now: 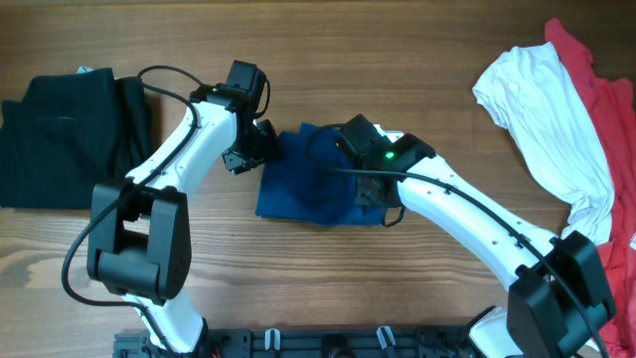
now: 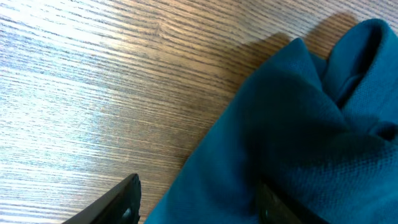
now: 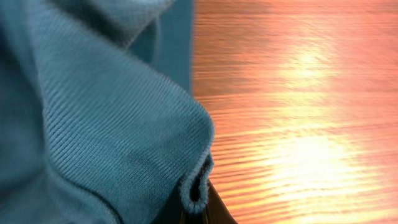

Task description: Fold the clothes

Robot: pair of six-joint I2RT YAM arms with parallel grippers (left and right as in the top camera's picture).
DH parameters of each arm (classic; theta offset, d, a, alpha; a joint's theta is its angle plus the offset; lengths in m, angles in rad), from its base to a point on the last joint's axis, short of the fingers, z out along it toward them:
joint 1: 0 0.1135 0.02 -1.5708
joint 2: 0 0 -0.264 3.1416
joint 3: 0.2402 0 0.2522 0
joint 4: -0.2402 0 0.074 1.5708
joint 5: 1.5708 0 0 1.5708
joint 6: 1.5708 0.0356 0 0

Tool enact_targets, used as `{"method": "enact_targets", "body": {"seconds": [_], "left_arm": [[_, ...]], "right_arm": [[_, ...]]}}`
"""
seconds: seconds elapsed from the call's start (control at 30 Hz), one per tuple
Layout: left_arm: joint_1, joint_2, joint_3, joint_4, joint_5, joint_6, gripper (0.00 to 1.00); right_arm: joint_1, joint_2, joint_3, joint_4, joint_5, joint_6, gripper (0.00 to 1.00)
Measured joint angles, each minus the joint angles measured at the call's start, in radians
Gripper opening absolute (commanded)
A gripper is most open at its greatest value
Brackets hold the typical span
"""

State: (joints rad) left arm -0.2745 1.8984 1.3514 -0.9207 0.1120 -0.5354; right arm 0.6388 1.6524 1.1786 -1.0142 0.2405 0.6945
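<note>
Jaws on your right gripper (image 3: 198,208) sit together, pinched on a rolled hem of the blue shirt (image 3: 93,124). The shirt bunches up across the left of that wrist view, with bare table (image 3: 298,124) beside it. Your left gripper (image 2: 196,202) has its jaws apart. The shirt's edge runs down between its two dark fingers (image 2: 121,202), and the cloth partly covers the right-hand one. From overhead you see the shirt lying as a small folded block near the middle of the table, with the left gripper at its upper left edge and the right gripper over its right side. A black garment (image 1: 60,139) lies flat at the far left, well apart. A white shirt (image 1: 547,119) is heaped at the upper right, overlapping a red garment (image 1: 616,109) at the table's right edge.
</note>
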Motion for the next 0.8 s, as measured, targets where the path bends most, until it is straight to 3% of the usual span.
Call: {"method": "enact_targets", "body": {"seconds": [0.33,0.37,0.43,0.63,0.8], "left_arm": [[0.000,0.000,-0.008,-0.026,0.000,0.000,0.54],[0.000,0.000,-0.013,-0.026,0.000,0.000,0.52],[0.000,0.000,-0.037,-0.026,0.000,0.000,0.46],[0.000,0.000,-0.079,-0.029,0.000,0.002,0.43],[0.003,-0.009,-0.079,-0.035,-0.007,0.014,0.46]], "right_arm": [[-0.071,0.067,0.000,-0.021,0.034,0.069,0.11],[-0.077,0.073,0.000,-0.020,0.034,0.069,0.15],[-0.093,0.089,0.000,-0.006,0.038,0.072,0.31],[-0.121,0.109,0.000,0.019,0.053,0.068,0.30],[-0.140,0.109,0.000,-0.009,0.053,0.068,0.31]]}}
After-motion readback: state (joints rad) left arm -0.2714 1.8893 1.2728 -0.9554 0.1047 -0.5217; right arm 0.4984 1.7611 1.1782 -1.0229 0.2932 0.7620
